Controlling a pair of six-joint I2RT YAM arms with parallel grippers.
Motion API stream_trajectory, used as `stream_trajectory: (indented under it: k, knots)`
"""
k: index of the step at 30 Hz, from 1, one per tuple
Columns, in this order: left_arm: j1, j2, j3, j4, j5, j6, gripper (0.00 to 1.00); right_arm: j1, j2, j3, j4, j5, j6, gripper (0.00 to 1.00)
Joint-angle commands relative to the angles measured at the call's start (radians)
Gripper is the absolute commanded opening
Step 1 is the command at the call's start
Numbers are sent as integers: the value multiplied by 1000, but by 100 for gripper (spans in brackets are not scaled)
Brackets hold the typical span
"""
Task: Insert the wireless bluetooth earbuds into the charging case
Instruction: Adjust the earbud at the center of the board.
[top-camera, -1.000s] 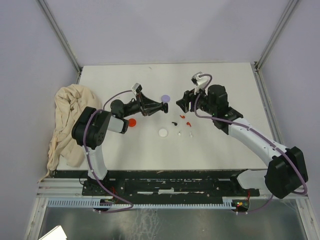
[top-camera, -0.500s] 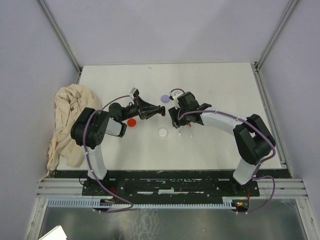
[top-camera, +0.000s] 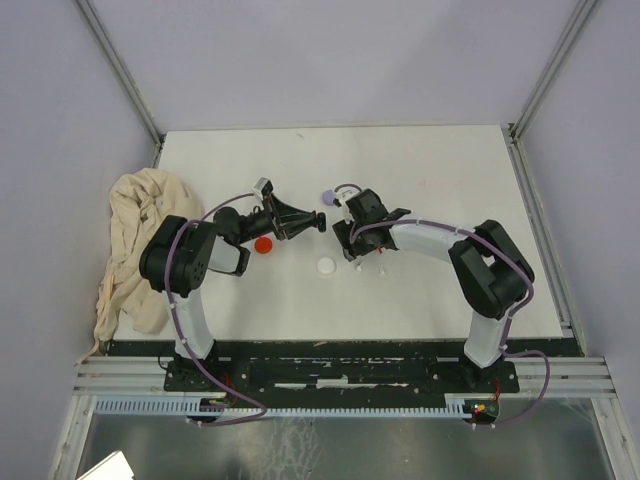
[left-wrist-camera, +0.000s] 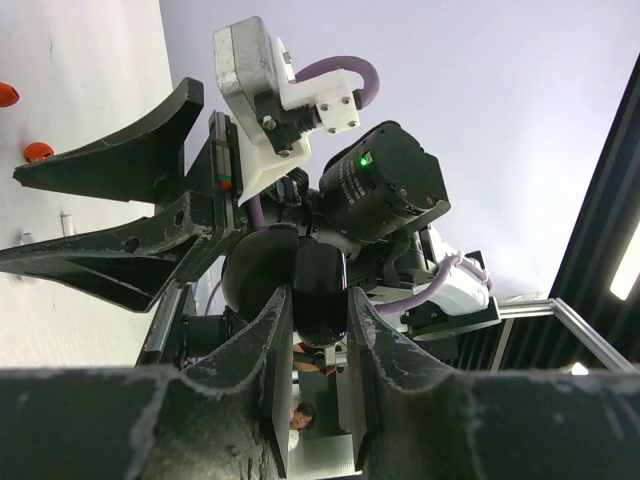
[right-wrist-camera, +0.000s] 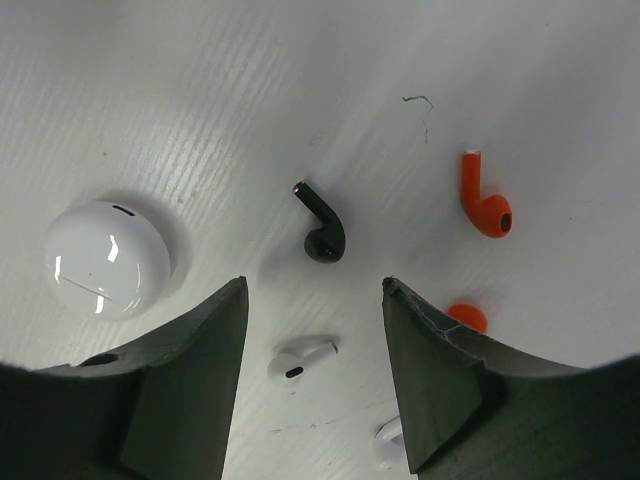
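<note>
Table (top-camera: 430, 160): earbuds (right-wrist-camera: 322, 238) mid, well off edges; cloth (top-camera: 135, 240) overhangs L edge

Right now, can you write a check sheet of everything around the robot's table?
Surface: white table, one small green mark.
Job's things: black earbud, red earbud and white earbud lie loose near the white case; red case and lilac case lie apart.
Clutter: beige cloth heaped at the left edge.
Grippers: left gripper shut on black case; right gripper open above the black earbud.
Cables: purple cables run along both arms.
Surroundings: pale walls, metal frame.
</note>
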Motion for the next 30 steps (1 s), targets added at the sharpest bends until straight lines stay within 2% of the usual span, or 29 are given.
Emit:
stream_trajectory:
  k: [1,11,30]
  knots:
    - [7,-20,-3,204,7,37,3,9,16,52,19,35,3,64]
    - [8,-16,-5,205,8,40,3,16,48,65,24,78,8,64]
    - [19,-16,-11,205,11,43,3,21,127,134,54,-39,22,63]
